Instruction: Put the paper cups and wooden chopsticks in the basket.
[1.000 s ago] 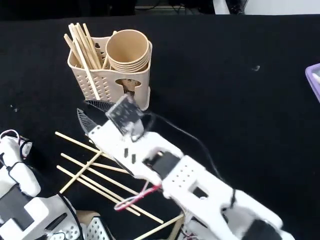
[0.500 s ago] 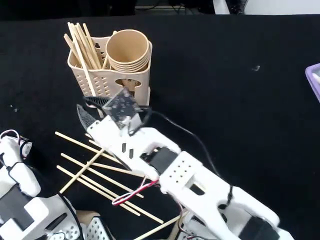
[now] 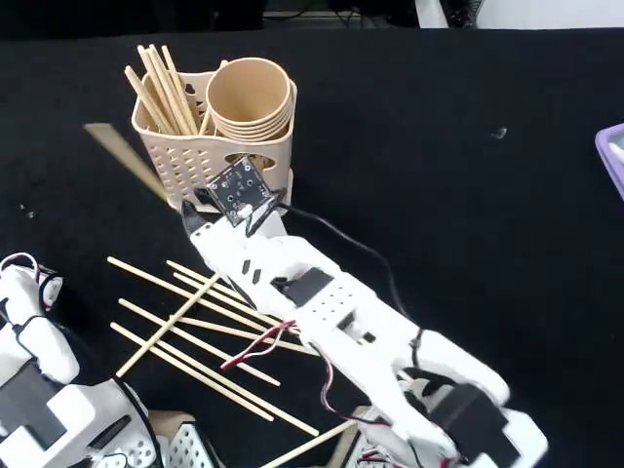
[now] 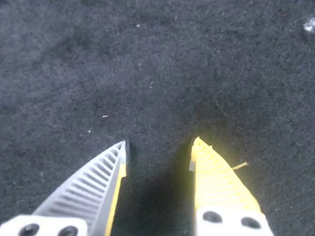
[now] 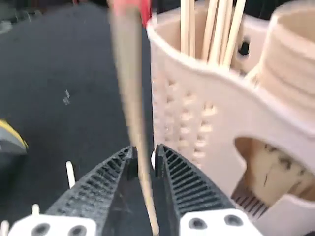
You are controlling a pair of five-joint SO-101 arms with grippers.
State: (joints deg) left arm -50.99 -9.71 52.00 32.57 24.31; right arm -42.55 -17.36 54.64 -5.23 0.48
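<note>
The beige basket (image 3: 210, 156) stands at the back left of the black table, holding several wooden chopsticks (image 3: 161, 88) and a stack of paper cups (image 3: 250, 97). My right gripper (image 3: 195, 210) sits just in front of the basket, shut on one chopstick (image 3: 122, 156) that slants up to the left of the basket. In the right wrist view the chopstick (image 5: 130, 83) is pinched at the right gripper (image 5: 143, 164), close beside the basket wall (image 5: 206, 113) and cups (image 5: 295, 59). Several loose chopsticks (image 3: 195, 336) lie crossed on the cloth. My left gripper (image 4: 157, 147) hangs open over bare cloth.
The left arm's white body (image 3: 34, 390) fills the front left corner. A purple object (image 3: 612, 156) pokes in at the right edge. The right arm (image 3: 351, 331) stretches diagonally over the loose chopsticks. The black cloth to the right is free.
The right gripper moved up to the basket front and stayed shut on the chopstick that leaned there; that chopstick now swings out to the basket's left. The left arm stayed still.
</note>
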